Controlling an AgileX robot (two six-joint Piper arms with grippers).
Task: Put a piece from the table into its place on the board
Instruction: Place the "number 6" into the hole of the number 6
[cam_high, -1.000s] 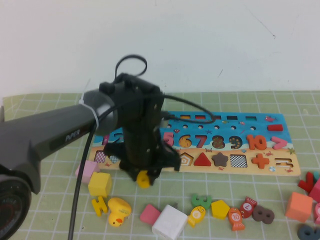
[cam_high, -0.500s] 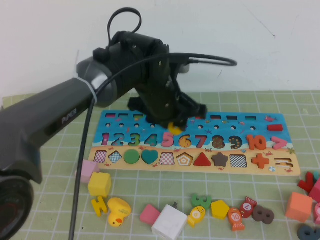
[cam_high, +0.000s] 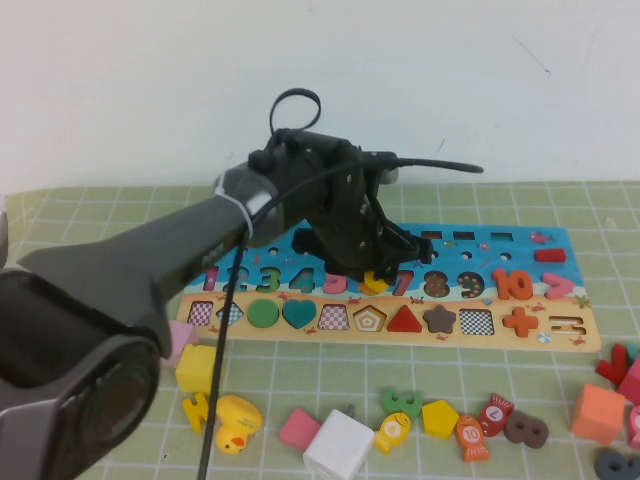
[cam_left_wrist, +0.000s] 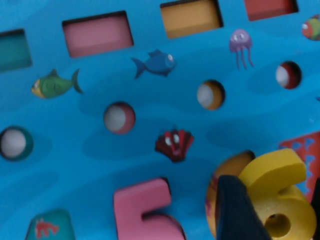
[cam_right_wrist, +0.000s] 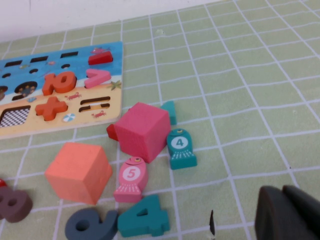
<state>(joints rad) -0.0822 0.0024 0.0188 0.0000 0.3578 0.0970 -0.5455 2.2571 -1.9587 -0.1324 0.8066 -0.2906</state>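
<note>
Gripping the yellow 6 (cam_left_wrist: 272, 200) by its edges, the left gripper (cam_high: 372, 278) hovers over the board (cam_high: 560, 335), the piece just below its fingertips beside the pink 5 (cam_left_wrist: 145, 210). Being wood, it is probably light, stiff and smooth, so an edge pinch suits it. Off the board over the mat, the right gripper (cam_right_wrist: 290, 212) looks closed and empty.

A desk (cam_high: 90, 205) covered in a light green mat with white grid lines carries a long wooden puzzle board (cam_high: 560, 340), blue above and tan below. Along the near side lie loose pieces: a yellow cube (cam_high: 199, 368), a yellow duck (cam_high: 238, 423), a white cube (cam_high: 339, 445), and an orange cube (cam_high: 597, 413). Above the board hangs the left pincer (cam_high: 372, 272), while the right pincer (cam_right_wrist: 287, 212) hangs over bare mat.
</note>
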